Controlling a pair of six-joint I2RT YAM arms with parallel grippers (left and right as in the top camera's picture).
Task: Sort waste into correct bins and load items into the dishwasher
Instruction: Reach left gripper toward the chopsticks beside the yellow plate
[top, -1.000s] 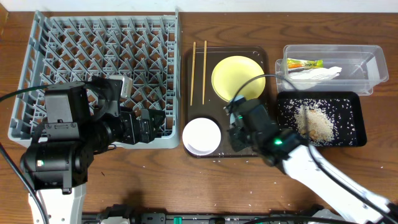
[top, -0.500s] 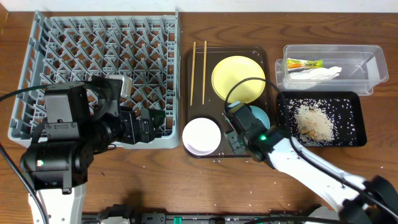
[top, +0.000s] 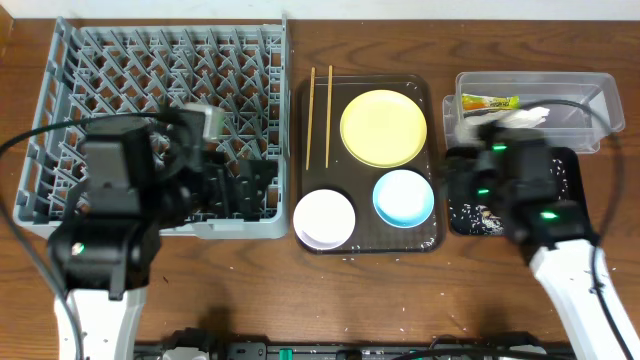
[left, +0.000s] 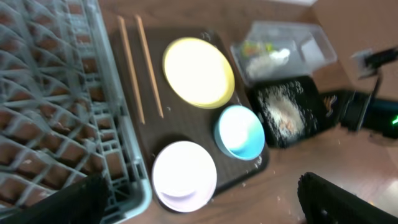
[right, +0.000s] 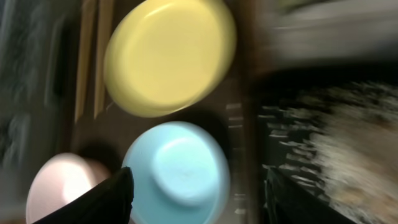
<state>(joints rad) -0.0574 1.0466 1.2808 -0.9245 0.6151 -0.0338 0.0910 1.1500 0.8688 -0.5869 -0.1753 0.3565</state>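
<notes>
On the brown serving tray, the light blue bowl (top: 403, 197) stands upright beside the white bowl (top: 324, 218), with the yellow plate (top: 383, 127) and two chopsticks (top: 318, 115) behind them. My right gripper (top: 462, 186) is open and holds nothing; its wrist view shows the blue bowl (right: 177, 171) below its spread fingers (right: 99, 202). That arm covers much of the black tray (top: 570, 170) with its rice scraps (right: 348, 143). The clear tub (top: 585, 98) holds the wrapper (top: 490, 102) and napkin (top: 522, 118). My left gripper (top: 250, 190) hangs open over the near right corner of the grey rack (top: 100, 60).
The brown serving tray (top: 304, 160) lies between the rack and the two bins. Loose grains dot the wooden table (top: 300, 300) in front of it. The right arm's cable (top: 590, 105) loops over the clear tub.
My right gripper opened and let go of the blue bowl on the brown tray, then swung right over the black tray. The left arm shifted slightly up.
</notes>
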